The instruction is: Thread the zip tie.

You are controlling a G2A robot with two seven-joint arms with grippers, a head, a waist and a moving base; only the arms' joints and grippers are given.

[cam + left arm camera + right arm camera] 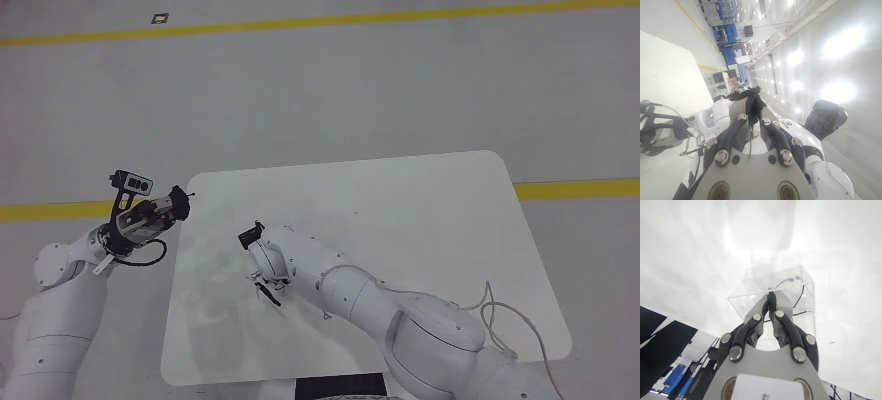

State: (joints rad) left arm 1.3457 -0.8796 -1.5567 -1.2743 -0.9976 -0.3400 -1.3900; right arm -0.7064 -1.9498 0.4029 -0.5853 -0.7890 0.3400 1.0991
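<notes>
Bright, even overhead light washes the white table (430, 210); ceiling lamps (840, 43) flare into hazy white glare in the left wrist view; both wrist views bow strongly toward their edges.

The left arm is bent at the elbow, wrist lifted, left gripper (180, 203) clamped on a thin black zip tie (750, 147). The right arm reaches forward, right gripper (770, 296) pointing down, fingers pressed together.
</notes>
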